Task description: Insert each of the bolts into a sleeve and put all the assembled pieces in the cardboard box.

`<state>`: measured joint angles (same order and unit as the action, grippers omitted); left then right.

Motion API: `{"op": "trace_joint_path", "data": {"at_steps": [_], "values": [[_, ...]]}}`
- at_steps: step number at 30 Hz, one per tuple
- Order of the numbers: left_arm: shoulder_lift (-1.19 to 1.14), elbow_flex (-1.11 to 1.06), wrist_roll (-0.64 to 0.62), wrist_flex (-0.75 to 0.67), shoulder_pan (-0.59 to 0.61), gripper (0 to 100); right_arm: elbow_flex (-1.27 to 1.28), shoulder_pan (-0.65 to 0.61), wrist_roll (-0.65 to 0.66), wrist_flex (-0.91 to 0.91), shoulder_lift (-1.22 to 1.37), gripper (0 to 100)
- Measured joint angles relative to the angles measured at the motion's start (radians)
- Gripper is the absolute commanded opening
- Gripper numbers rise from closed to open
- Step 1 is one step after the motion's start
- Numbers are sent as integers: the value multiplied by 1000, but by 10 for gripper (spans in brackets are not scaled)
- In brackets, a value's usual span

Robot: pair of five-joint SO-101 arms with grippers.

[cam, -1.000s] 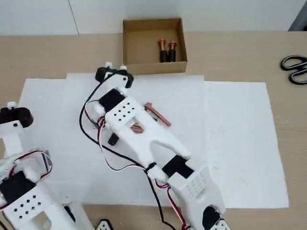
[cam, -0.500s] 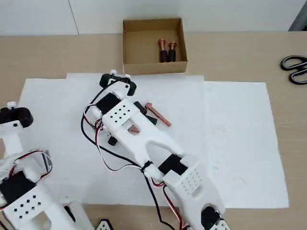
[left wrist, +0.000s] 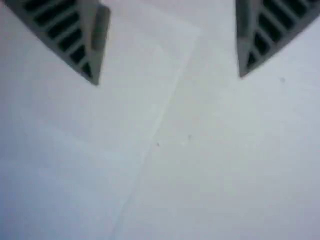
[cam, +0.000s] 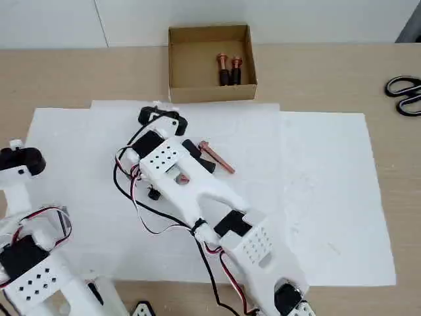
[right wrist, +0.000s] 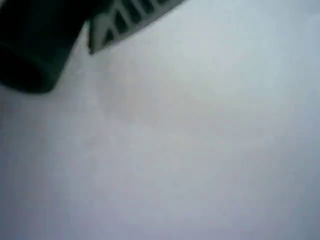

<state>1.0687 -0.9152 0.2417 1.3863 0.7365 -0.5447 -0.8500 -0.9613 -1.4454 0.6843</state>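
Of two loose bolts, one lay on its side on the white paper point(cam: 316, 197), below the cardboard box point(cam: 210, 94) and apart from it, with its head end the nearer to the box. Just beside that head end there was a black piece point(cam: 199, 157), partly under the right arm point(cam: 197, 194); it was perhaps a sleeve, but I could not tell this for sure. In the right wrist view a dark rounded thing point(right wrist: 30, 45) showed close to the right gripper point(right wrist: 107, 27), above bare paper, and whether this gripper was closed on it or loose could not be told. Inside the box two assembled pieces point(cam: 228, 69) lay side by side near its right wall. The left gripper point(left wrist: 167, 72) hung spread wide over the paper with nothing in it, and the left arm point(cam: 26, 263) stood at the near left corner, well apart from the bolt. A pair of scissors point(cam: 404, 94) lay on the table point(cam: 79, 72) at the far right edge. I judged that two pieces were done and that the step in hand was to join one of the last two bolts with its sleeve. The next move would call for a firm hold on one part, then for bringing the bolt's shaft in line with the sleeve's hole, because a small tilt could make it jam or roll away.
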Motion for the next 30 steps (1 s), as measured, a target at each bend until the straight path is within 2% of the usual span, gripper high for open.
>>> {"op": "trace_joint_path", "data": {"at_steps": [7, 14, 25, 30], "values": [[0, 0, 0, 0, 0, 172, 0, 0, 0, 2, 9, 178], [0, 0, 0, 0, 0, 172, 0, 5, 0, -3, 9, 6], [0, 0, 0, 0, 0, 172, 0, 6, 0, -9, 6, 5], [0, 0, 0, 0, 0, 172, 0, 5, 0, -52, -89, 4]]}}
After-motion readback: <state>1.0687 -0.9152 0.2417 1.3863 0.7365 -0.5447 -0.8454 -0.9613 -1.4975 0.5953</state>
